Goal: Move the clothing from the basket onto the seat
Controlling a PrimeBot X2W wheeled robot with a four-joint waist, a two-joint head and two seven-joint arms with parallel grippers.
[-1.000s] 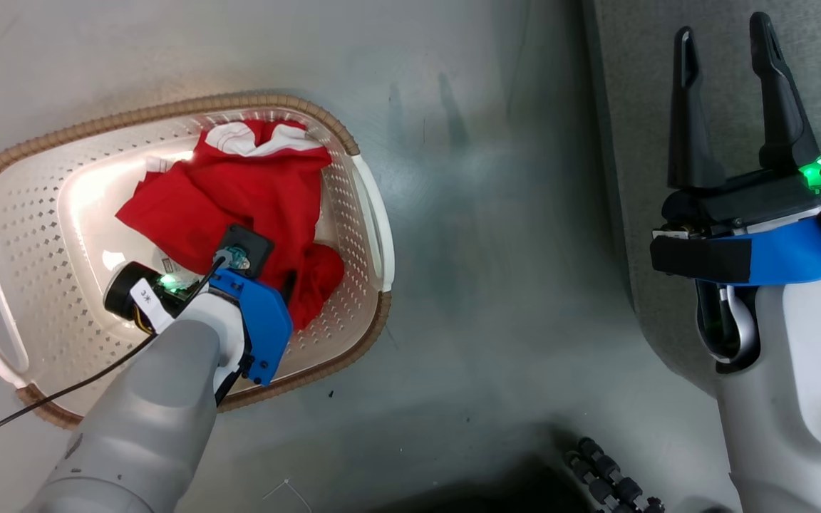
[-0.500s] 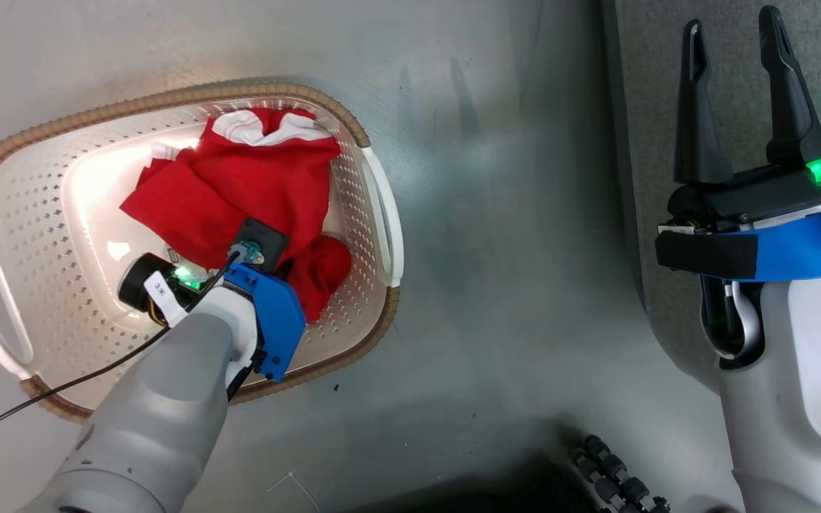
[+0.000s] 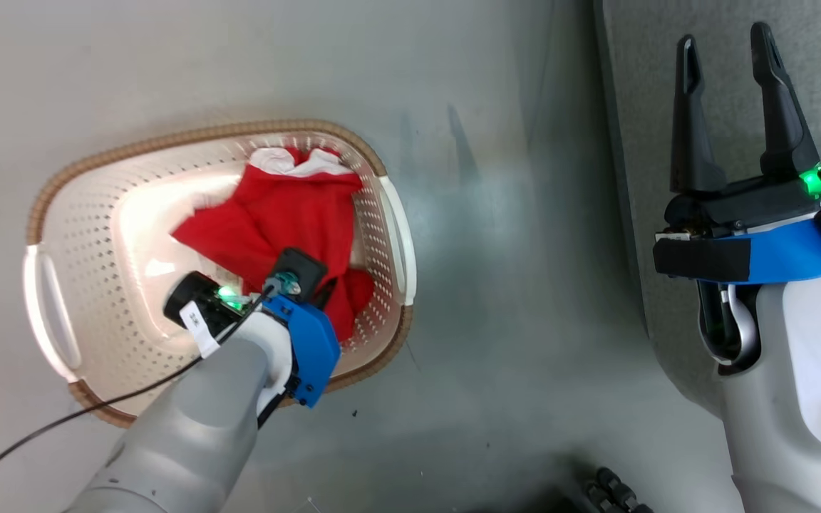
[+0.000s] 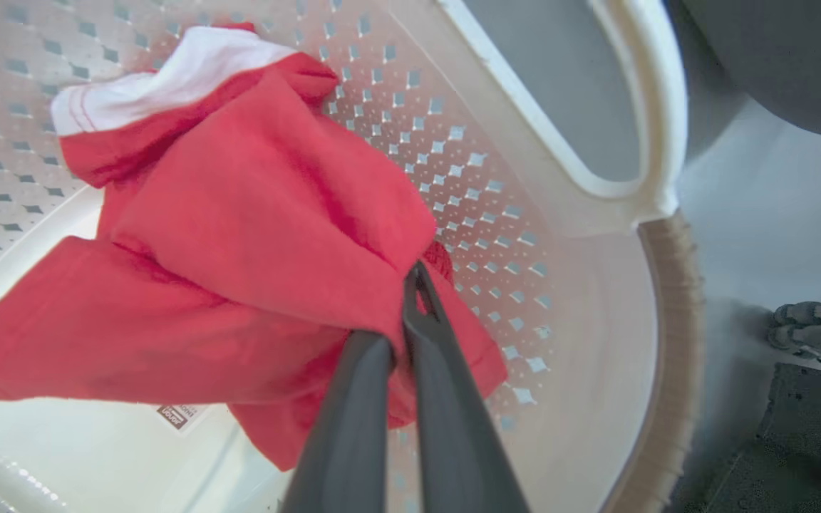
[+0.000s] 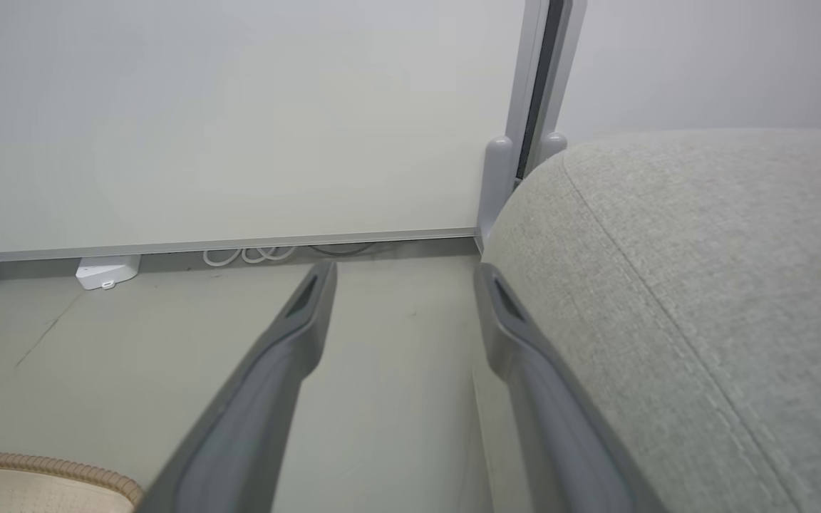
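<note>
Left end effector [image 4: 403, 306] pinches the clothing [image 4: 254, 228] inside the basket [image 4: 581, 356].

I count one basket [image 3: 97, 235] with two handles [image 4: 667, 107], one seat [image 3: 638, 85], and one heap of red clothing [image 3: 289, 214]; how many pieces it holds I cannot tell. I have four fingers: two left fingers [image 4: 446, 399], two right fingers [image 3: 688, 128].
</note>
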